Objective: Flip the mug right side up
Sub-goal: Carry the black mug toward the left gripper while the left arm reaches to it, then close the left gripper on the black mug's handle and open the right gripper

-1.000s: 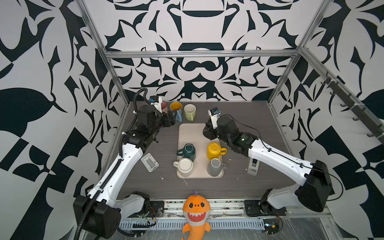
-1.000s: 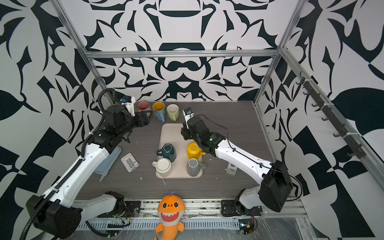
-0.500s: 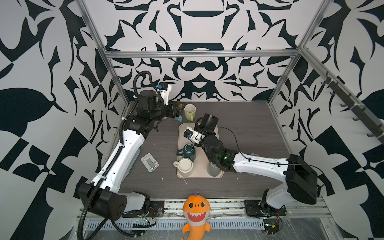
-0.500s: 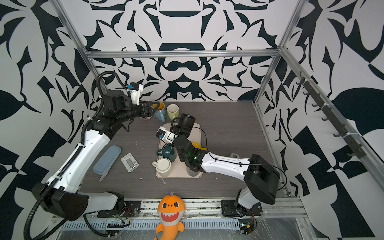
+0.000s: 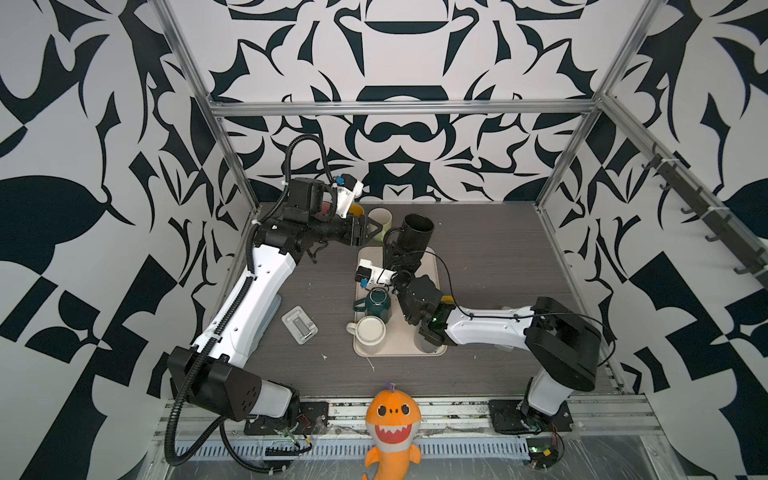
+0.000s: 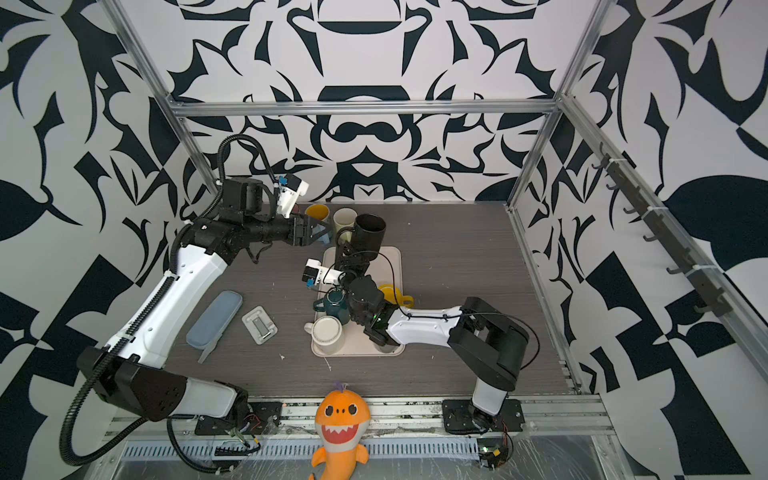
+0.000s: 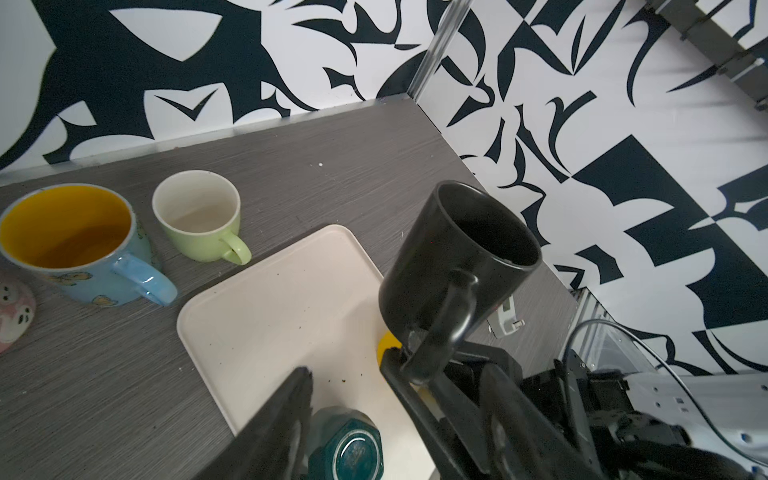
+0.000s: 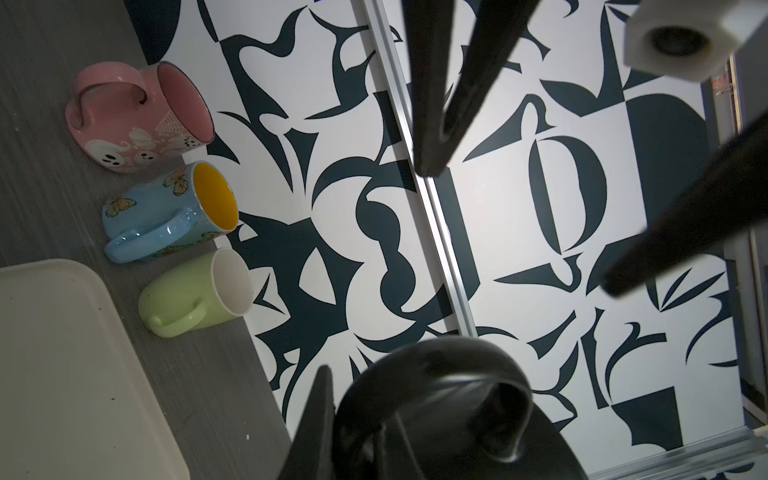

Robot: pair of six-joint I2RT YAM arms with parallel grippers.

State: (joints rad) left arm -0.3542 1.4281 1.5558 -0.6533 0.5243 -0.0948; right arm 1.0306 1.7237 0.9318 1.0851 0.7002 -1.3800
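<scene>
Tray (image 5: 401,343): lying mid-table in both top views. Black mug (image 5: 413,237): hanging mouth-up above its far end; your left wrist view is showing the right gripper (image 7: 417,361) pinching its handle. Left gripper (image 5: 374,232): standing spread beside it.

Both top views are looking steeply down from high above the left gripper (image 5: 370,230) and right gripper (image 5: 394,251), sharing the whole grey wood-grain tabletop (image 5: 498,257). Each wrist camera is sitting close behind its gripper, facing forward; both are catching the glossy black ceramic mug (image 7: 453,257) just ahead.
</scene>
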